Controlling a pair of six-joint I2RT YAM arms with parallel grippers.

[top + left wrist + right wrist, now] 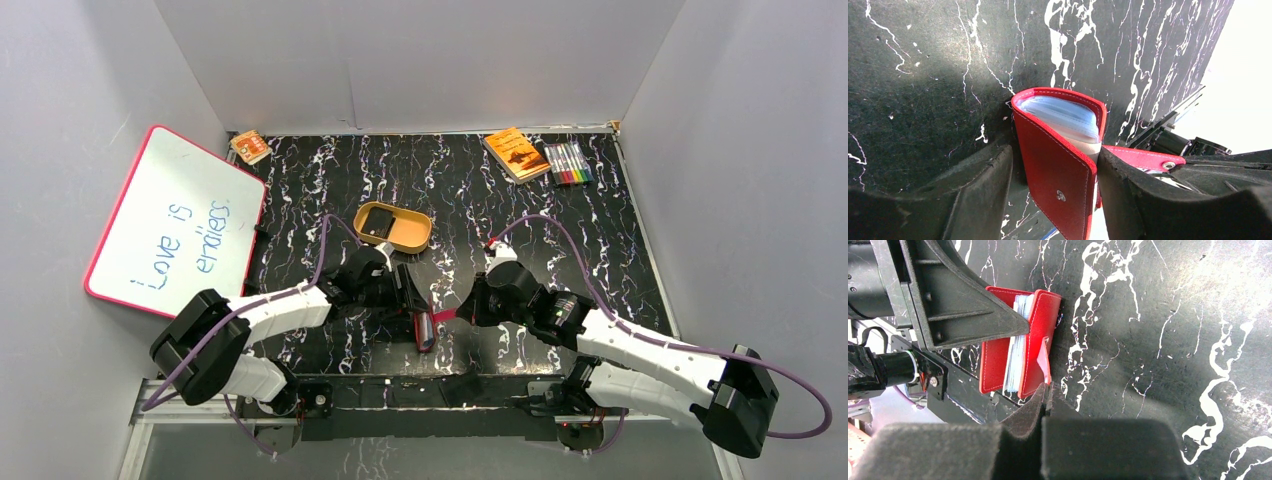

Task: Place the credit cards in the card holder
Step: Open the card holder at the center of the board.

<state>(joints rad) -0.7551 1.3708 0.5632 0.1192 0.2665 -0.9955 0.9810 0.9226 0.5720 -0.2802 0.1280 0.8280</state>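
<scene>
We see the card holder (423,328) standing on edge at the table's (560,230) 6 o'clock, partly fanned. Left gripper (1054,151) reaches in from its 9 o'clock, jaws apart, straddling its covers. Right gripper (1047,390) at its 3 o'clock is pinched together on the snap tab (1043,360). A black card (378,225) lies in the tan dish (418,238) at the holder's 11 o'clock.

Left fingers (979,196) flank card holder (1058,175) (dish (412,232) beyond)
</scene>
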